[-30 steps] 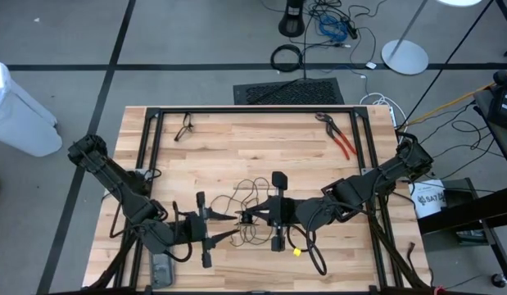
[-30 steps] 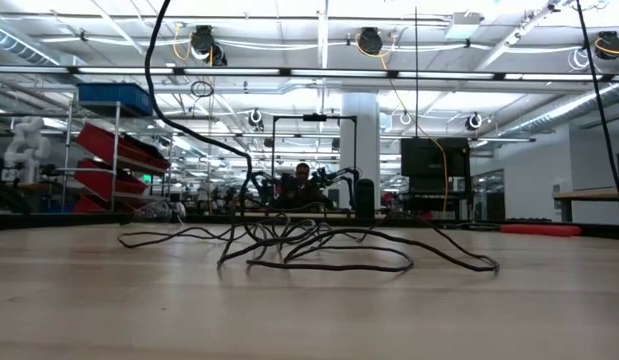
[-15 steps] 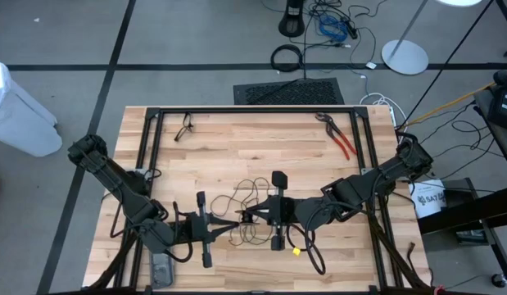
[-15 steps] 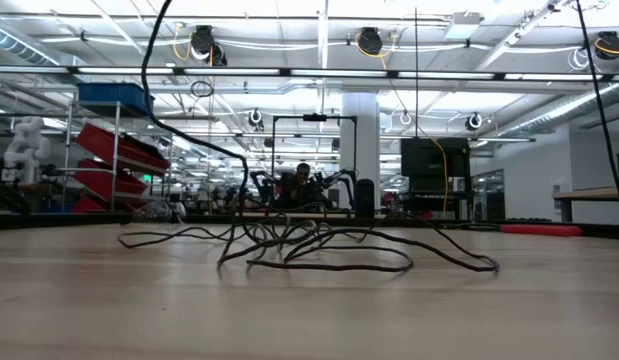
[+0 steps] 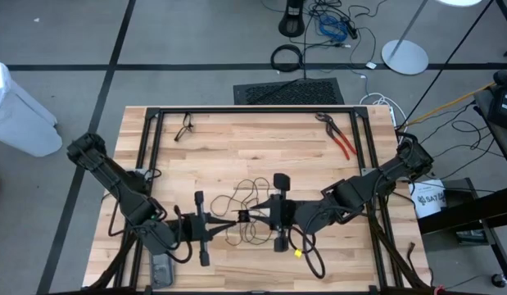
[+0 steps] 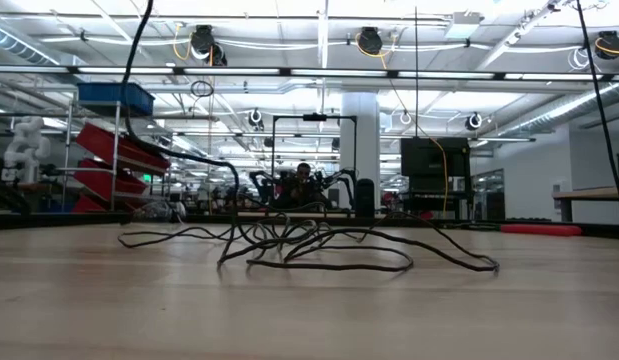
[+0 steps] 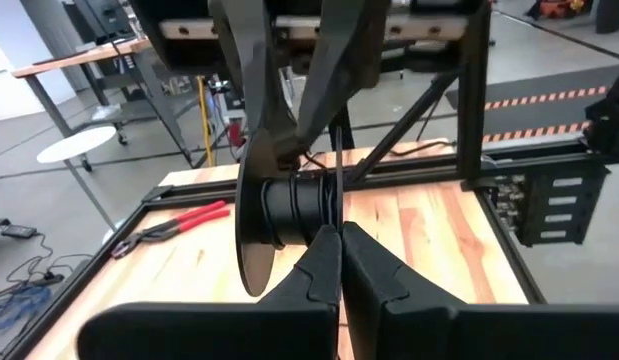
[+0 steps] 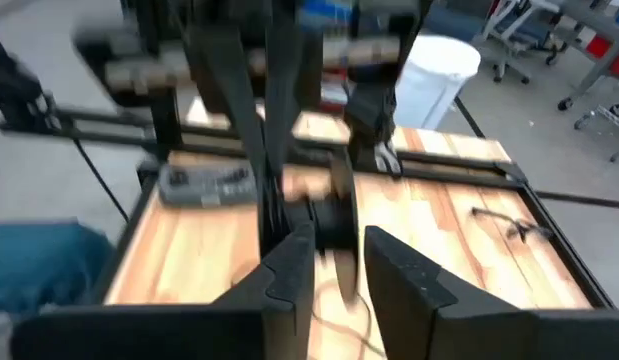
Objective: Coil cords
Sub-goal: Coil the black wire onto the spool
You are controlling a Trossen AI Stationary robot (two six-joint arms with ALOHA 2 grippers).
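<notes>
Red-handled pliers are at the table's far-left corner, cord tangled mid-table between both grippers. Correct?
No: the red-handled pliers lie near the far-right corner, as the high view shows. The cord is tangled mid-table between the left gripper and right gripper.

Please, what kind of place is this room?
Probably a large robotics lab or workshop: a wooden table in a black frame, red storage bins on shelves, and loose floor cables.

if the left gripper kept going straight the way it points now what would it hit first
Most likely the right gripper: the left gripper points across the table at it, tip to tip over the black cord. The left wrist view shows it right ahead, though depth is unclear.
</notes>
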